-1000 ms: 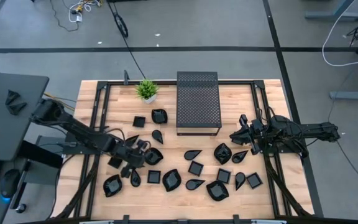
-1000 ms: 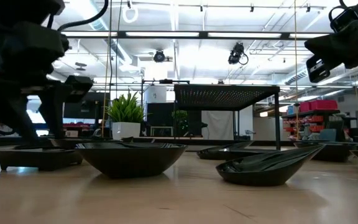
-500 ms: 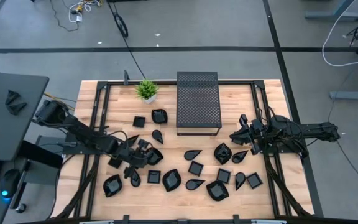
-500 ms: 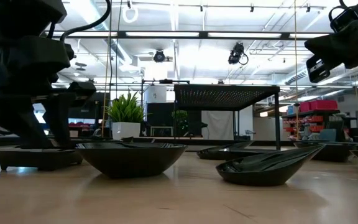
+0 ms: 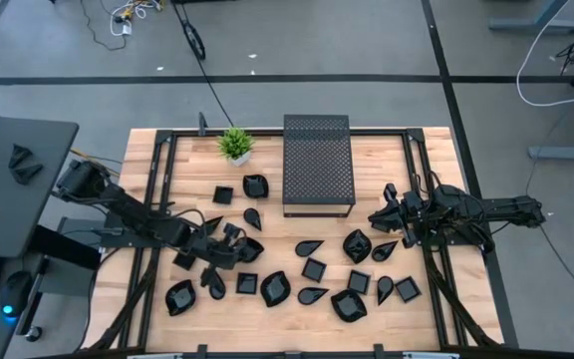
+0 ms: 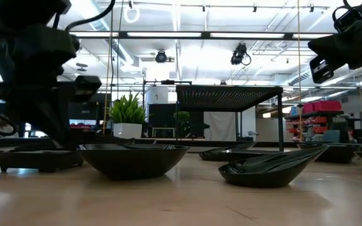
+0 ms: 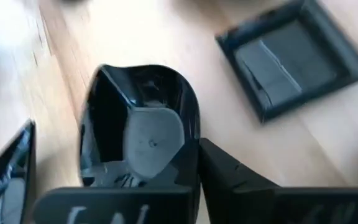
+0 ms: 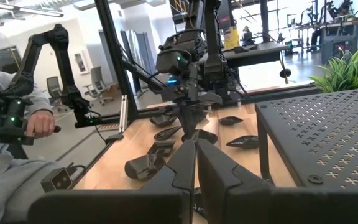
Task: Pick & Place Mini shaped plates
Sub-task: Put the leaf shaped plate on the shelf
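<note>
We count about twenty plates (image 5: 314,268) around one box (image 5: 318,165), one plant (image 5: 235,144), two arms.

Left tool (image 5: 229,243) fingertips lost against dark plates, high view | rounded plate (image 7: 138,134) under own fingers cut off at bottom edge, left wrist view | square plate (image 7: 302,55) blurred | left arm (image 6: 33,69) hides far plates, low view

plates (image 5: 312,269) before box (image 5: 318,165), plant (image 5: 235,145) probably beside

dark jointed arms (image 5: 133,214), green indicator lights
</note>
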`<action>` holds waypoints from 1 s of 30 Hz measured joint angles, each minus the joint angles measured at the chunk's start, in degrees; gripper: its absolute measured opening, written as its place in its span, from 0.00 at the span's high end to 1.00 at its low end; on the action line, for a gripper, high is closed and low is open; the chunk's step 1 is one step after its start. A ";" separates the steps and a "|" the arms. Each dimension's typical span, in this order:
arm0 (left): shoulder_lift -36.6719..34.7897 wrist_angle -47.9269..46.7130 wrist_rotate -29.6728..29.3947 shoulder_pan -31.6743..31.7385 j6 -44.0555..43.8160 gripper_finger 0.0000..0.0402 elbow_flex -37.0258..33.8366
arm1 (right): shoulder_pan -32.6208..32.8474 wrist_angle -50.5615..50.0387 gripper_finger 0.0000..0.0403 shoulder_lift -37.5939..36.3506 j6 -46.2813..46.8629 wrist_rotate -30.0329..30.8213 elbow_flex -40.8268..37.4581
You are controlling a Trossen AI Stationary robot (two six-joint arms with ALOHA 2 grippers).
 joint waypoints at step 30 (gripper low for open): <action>11.72 -38.43 -13.04 23.44 1.40 0.99 62.60 | -0.02 0.00 0.94 0.00 0.00 -0.02 0.00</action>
